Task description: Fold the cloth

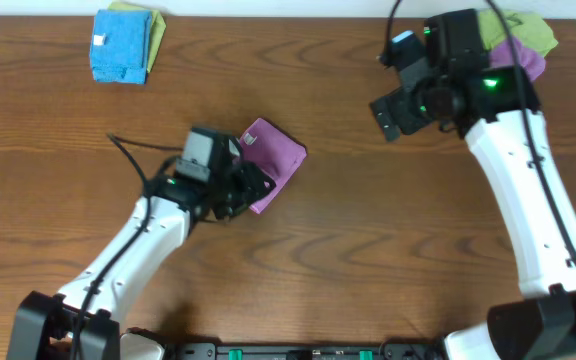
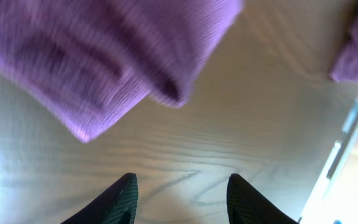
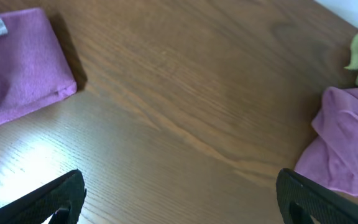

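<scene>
Woodgrain table (image 1: 368, 250) carries a folded purple cloth (image 1: 278, 160); left pincer (image 2: 182, 180) and right pincer (image 3: 180, 180) both gape empty.

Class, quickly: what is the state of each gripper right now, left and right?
Left gripper: open, holding nothing; the purple cloth lies ahead of it.
Right gripper: open, empty.
</scene>
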